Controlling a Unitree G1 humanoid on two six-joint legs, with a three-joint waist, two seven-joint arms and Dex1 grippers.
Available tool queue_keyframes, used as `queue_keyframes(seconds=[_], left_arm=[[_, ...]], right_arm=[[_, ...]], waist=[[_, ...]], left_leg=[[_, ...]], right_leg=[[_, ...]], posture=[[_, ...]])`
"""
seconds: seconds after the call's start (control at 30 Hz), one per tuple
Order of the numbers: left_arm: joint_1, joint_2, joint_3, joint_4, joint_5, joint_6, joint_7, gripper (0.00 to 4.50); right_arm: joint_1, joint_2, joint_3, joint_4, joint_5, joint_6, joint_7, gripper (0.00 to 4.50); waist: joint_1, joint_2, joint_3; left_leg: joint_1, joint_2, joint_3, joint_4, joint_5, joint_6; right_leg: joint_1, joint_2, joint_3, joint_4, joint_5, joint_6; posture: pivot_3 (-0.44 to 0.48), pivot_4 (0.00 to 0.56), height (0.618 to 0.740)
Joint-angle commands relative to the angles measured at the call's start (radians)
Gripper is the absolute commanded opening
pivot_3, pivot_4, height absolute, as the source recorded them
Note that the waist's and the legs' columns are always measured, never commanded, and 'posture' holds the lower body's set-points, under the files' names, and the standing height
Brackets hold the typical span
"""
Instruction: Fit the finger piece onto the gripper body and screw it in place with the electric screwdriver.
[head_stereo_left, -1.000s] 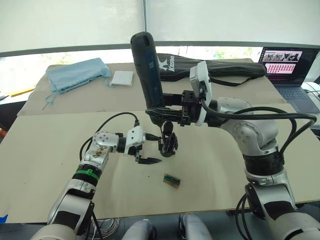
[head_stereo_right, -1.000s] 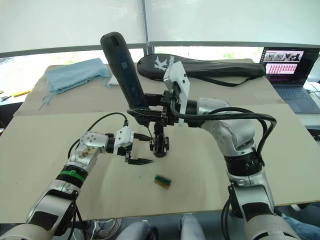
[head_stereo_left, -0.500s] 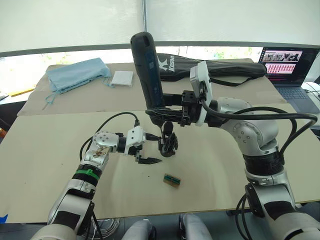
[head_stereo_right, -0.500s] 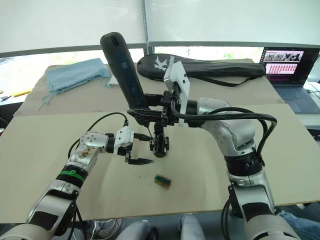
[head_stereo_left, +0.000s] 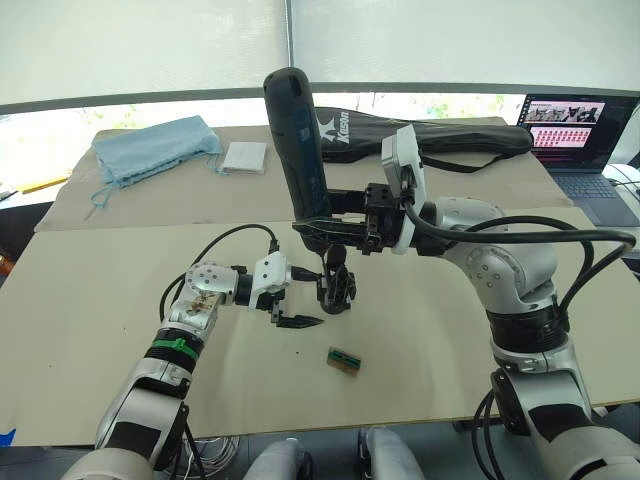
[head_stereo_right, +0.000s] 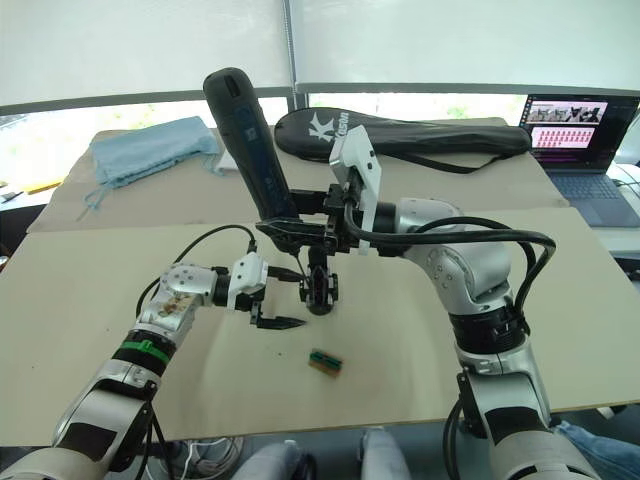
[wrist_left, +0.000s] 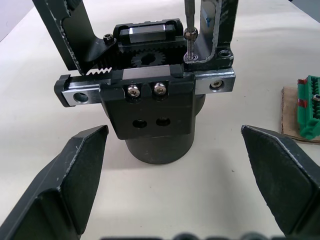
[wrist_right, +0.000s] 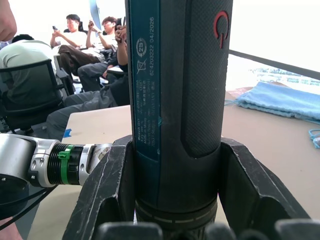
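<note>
**Spotter:** Where's the gripper body (wrist_left: 152, 107) sitting?

**Me:** Upright on the tan table (head_stereo_left: 90, 330), about mid-table, just ahead of my left gripper (head_stereo_left: 284, 305). From the left wrist I see its front face with two screws side by side, two bare holes below them, and a toothed rack across the top. What I take to be the finger piece (wrist_left: 216, 37) stands on the top rail at one end.

**Spotter:** And the driver?

**Me:** My right gripper (head_stereo_left: 345, 215) is clenched around the electric screwdriver (head_stereo_left: 297, 140). Its long axis runs nearly vertical, leaning a little, handle up. The bit (wrist_left: 188, 25) comes straight down onto a screw head on that rail, beside the finger piece.

**Spotter:** Left jaws?

**Me:** Released, spread wide to either side of the body's round base, touching nothing. That arm is the nearer one if I need to steady the part.

**Spotter:** Room to move?

**Me:** Plenty. A small green block (head_stereo_left: 344, 361) lies nearer me, apart from the work. The racket bag (head_stereo_left: 440, 135), blue cloth (head_stereo_left: 155, 145) and laptop (head_stereo_left: 580, 135) are far back. I'd judge the bit staying square on the screw is what counts.
</note>
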Motion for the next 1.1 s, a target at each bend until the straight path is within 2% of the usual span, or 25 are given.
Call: queue_keyframes(seconds=[0.03,1.1], left_arm=[[-0.024,0.000,0.010,-0.024,-0.007,-0.003,-0.003,4.50],[-0.038,-0.004,0.007,-0.015,-0.006,-0.003,-0.005,4.50]], right_arm=[[-0.017,-0.005,-0.040,-0.049,0.013,-0.035,0.008,1.88],[-0.007,-0.019,-0.046,-0.062,0.013,-0.037,0.004,1.88]], waist=[[0.000,0.000,0.000],[0.000,0.000,0.000]], left_leg=[[0.000,0.000,0.000,0.000,0.000,0.000],[0.000,0.000,0.000,0.000,0.000,0.000]], right_leg=[[0.000,0.000,0.000,0.000,0.000,0.000],[0.000,0.000,0.000,0.000,0.000,0.000]], posture=[[0.000,0.150,0.736],[0.000,0.150,0.736]])
